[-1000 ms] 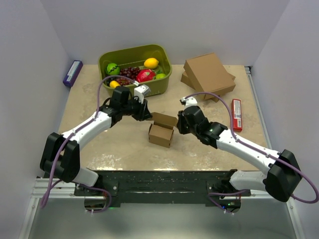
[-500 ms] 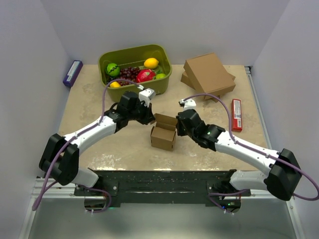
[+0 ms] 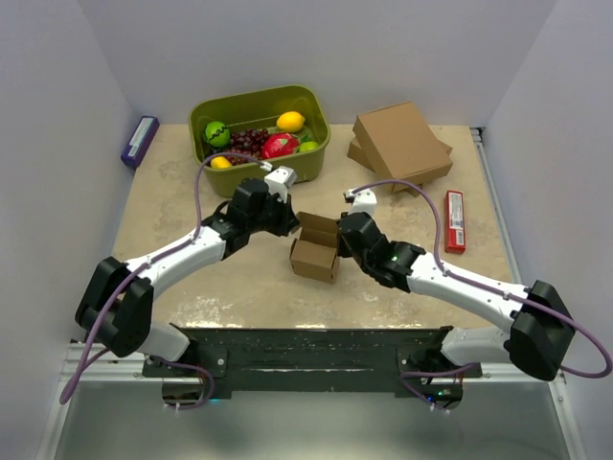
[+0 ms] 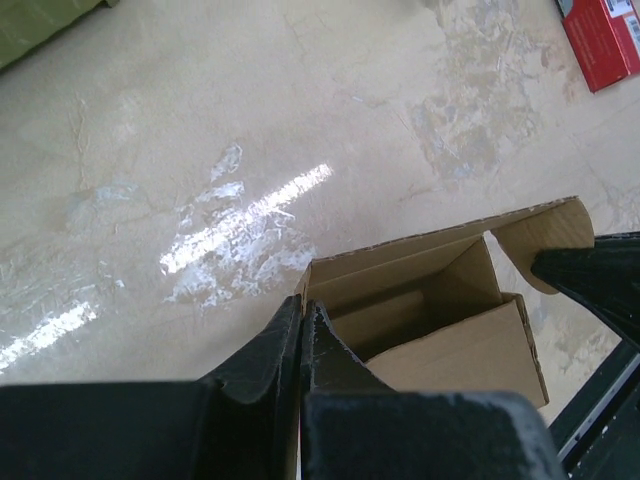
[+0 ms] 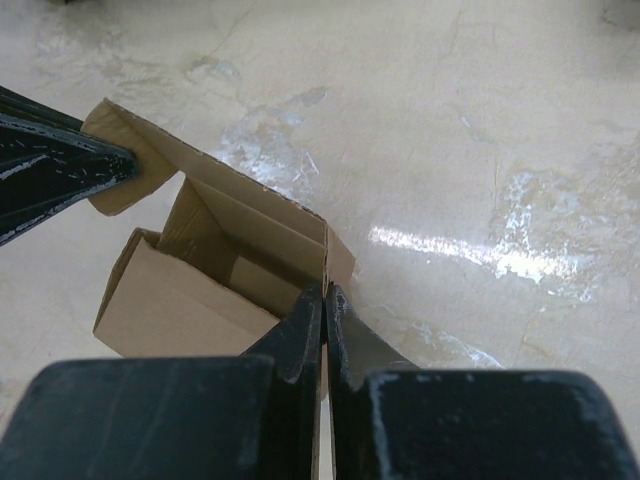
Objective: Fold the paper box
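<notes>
Pinched nearly shut, the left fingers (image 4: 268, 352) clamp one end of the paper box's raised lid flap, the cardboard edge caught in the thin gap between them. The right fingers (image 5: 297, 335) are closed the same way on the opposite end of the flap. Between the two pairs the box stands on the table (image 3: 249, 287), its top open and the flap raised on the far side. Beyond the left fingers, a green bin (image 3: 257, 100) holds a lemon (image 3: 290, 121), dark grapes (image 3: 251, 140), and red and green fruit.
</notes>
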`<state>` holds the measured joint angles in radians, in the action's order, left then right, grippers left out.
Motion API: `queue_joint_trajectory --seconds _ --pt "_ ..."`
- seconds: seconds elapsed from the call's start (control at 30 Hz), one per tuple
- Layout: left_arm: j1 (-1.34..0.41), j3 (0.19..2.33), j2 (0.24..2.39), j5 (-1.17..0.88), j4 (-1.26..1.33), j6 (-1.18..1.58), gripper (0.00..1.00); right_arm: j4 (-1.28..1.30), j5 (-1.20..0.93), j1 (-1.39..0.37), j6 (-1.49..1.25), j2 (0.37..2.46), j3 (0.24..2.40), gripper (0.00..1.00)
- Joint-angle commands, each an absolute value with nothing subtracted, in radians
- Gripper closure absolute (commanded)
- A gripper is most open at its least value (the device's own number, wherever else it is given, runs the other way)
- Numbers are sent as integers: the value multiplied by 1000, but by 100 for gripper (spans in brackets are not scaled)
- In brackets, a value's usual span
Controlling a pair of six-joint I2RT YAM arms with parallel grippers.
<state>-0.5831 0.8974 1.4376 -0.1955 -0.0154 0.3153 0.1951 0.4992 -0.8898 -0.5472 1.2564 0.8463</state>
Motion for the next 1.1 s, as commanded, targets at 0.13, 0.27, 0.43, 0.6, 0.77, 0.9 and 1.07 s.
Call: queue_joint_trajectory --seconds 0.13,0.27,0.43,0.6,0.77,0.9,1.07 --pt "-600 983 1479 -183 121 321 100 -27 577 -893 -525 1279 867 100" --pt "-600 928 1480 -193 175 322 100 -67 580 -891 -528 1299 830 100" --pt "-600 890 1468 -202 186 328 87 -80 600 -891 -525 1292 792 100" --pt "-598 874 1447 -196 169 328 47 -104 591 -893 -508 1272 753 100" --pt "-598 839 1408 -173 147 340 27 -107 578 -893 -488 1273 746 100" --pt "-598 804 1376 -146 106 354 20 -106 577 -891 -485 1266 739 100" --pt "-598 753 1319 -173 106 397 16 -97 577 -891 -483 1269 741 100"
